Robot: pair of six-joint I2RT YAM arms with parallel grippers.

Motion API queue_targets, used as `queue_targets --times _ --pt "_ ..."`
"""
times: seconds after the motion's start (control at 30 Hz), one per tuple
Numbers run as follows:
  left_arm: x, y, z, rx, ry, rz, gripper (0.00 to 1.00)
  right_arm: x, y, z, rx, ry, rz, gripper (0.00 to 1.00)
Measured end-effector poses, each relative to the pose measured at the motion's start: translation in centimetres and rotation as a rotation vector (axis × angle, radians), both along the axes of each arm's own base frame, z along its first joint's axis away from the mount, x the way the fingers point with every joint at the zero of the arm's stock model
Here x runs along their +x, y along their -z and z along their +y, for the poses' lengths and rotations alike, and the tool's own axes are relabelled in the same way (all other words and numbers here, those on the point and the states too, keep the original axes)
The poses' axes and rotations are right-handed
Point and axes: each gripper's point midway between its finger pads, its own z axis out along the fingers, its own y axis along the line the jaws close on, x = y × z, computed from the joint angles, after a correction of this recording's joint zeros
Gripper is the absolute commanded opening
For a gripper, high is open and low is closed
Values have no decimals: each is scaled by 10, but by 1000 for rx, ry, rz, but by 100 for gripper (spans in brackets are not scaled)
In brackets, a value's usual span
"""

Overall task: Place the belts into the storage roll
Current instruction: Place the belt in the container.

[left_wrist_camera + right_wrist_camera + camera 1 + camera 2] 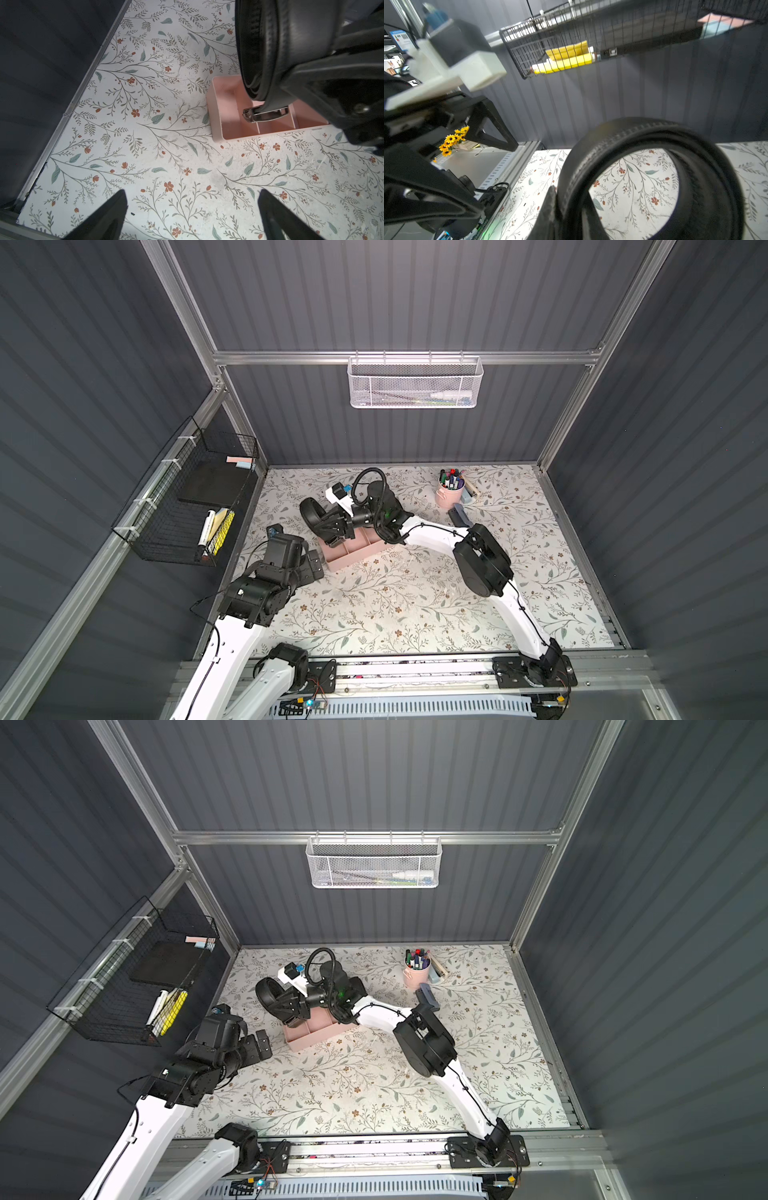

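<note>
- The left hand (313, 566) hangs wide open and empty over the worktop (415, 614), just beside the left end of the storage roll (357, 558).
- One belt (312, 512), wound into a tyre-like coil standing on edge, is up in the air near that same end. The right hand (328, 526) is clamped on its rim.
- In the left wrist view its buckle (266, 113) dangles loose under the coil, above the roll's end compartments and touching nothing.
- The storage roll lies at a slant on the worktop. The compartments that show are empty, and the rest are hidden under the right arm.
- Progress, as I judge it: this belt is carried across but not yet stored, so lowering it into a compartment and releasing it remain.
- No second belt shows in any view. Whether it sits in a hidden compartment cannot be told.
</note>
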Motion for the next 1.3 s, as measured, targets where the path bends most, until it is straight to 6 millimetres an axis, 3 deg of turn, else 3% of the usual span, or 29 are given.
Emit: queue_targets --times 0.23,0.37,0.6,0.83,0.97,1.07,1.3 --pt "6 0 -7 -22 27 -4 99 5 43 7 -8 3 45 0" --pt "13 4 -12 -42 36 -13 99 5 51 6 -6 7 54 0" --pt "31 30 -26 -182 25 -32 95 -5 70 -8 -18 16 65 0" --pt "73 51 -36 -497 -34 -46 95 -4 66 -20 1 21 49 0" --pt "88 36 -22 -636 -76 -136 94 -4 60 -23 12 18 39 0" --pt "97 38 -11 -721 -108 -189 92 -7 59 -26 14 13 37 0" --pt "122 42 -32 -880 -3 -204 89 -10 62 -33 6 6 48 0"
